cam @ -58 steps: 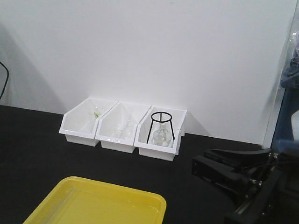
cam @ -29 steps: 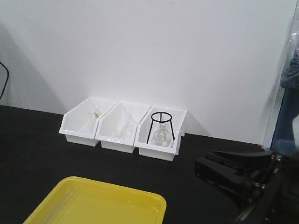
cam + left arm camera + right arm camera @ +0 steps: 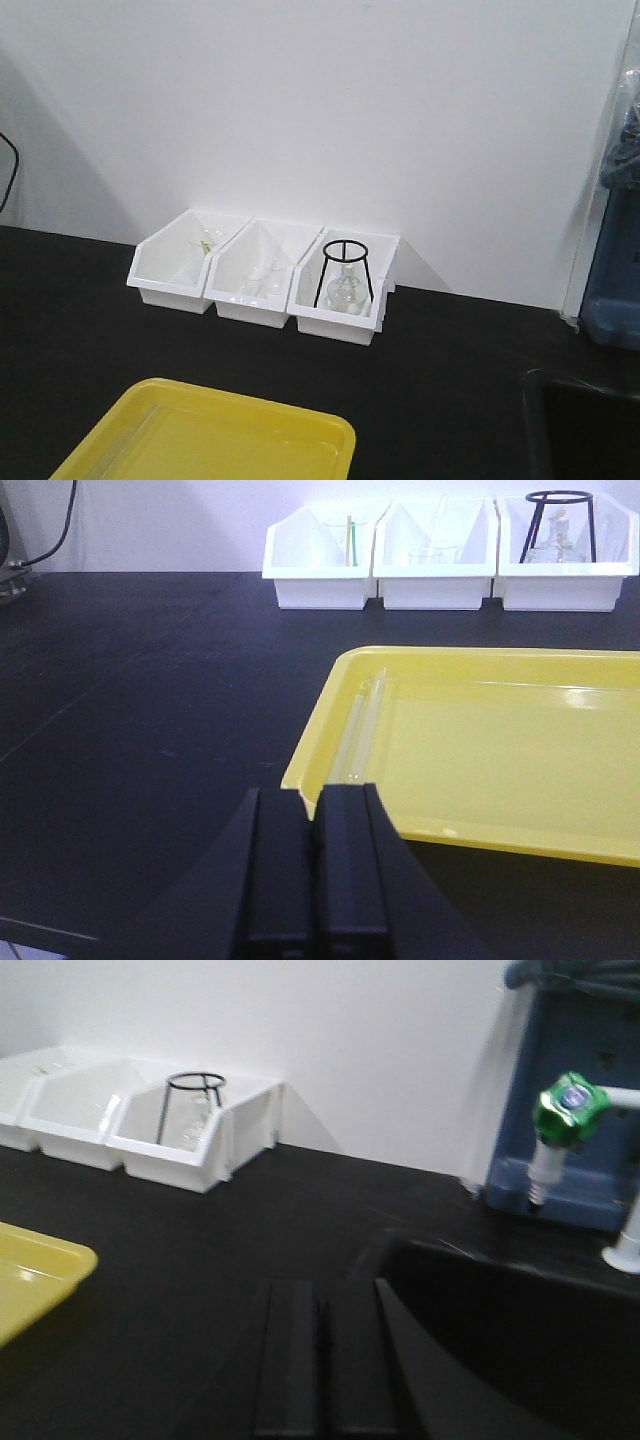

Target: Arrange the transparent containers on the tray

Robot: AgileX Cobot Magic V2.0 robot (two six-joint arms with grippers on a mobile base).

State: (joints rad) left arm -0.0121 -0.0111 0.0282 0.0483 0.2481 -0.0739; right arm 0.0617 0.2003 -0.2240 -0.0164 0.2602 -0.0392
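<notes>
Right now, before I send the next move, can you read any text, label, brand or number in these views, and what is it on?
No readable text in any view.
Green tap cap: a small pale mark on its face, too blurred to read.
White bins, yellow tray, glass tubes: no labels or markings visible.
</notes>
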